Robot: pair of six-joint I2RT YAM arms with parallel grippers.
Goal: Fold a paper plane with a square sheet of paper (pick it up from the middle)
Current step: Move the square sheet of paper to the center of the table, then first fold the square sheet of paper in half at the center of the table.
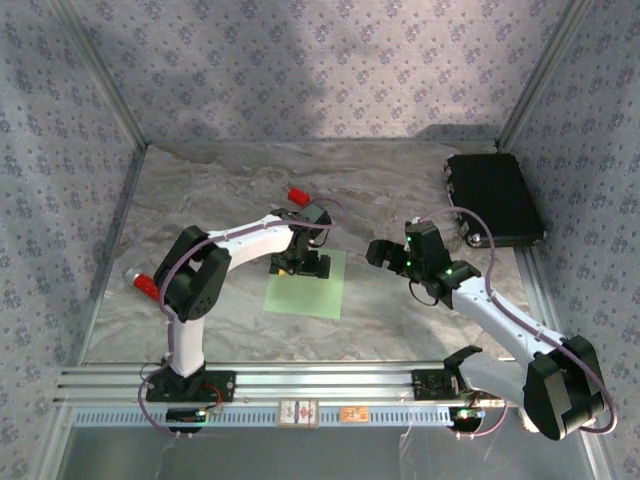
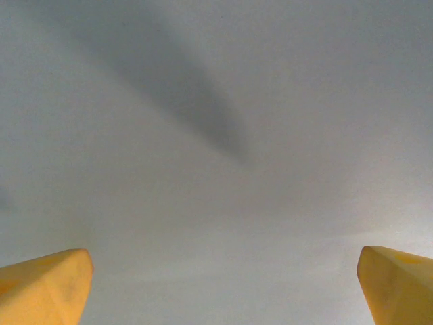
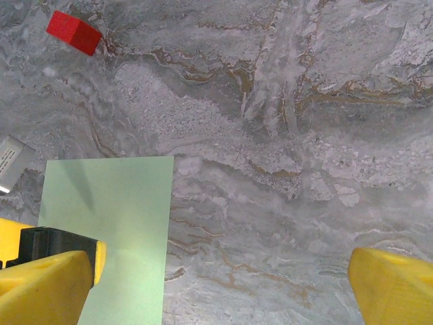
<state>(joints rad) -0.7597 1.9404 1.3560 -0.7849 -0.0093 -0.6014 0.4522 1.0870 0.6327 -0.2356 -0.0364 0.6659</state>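
Left gripper (image 2: pixel 223 261) spread wide over the square sheet of paper (image 1: pixel 312 292), right gripper (image 3: pixel 220 261) also wide, off its right edge

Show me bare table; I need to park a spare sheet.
Bare marble lies along the back wall between the red block and the black case, and between the green sheet and the near rail. Crowded: the centre, left gripper over the sheet, right gripper beside it.
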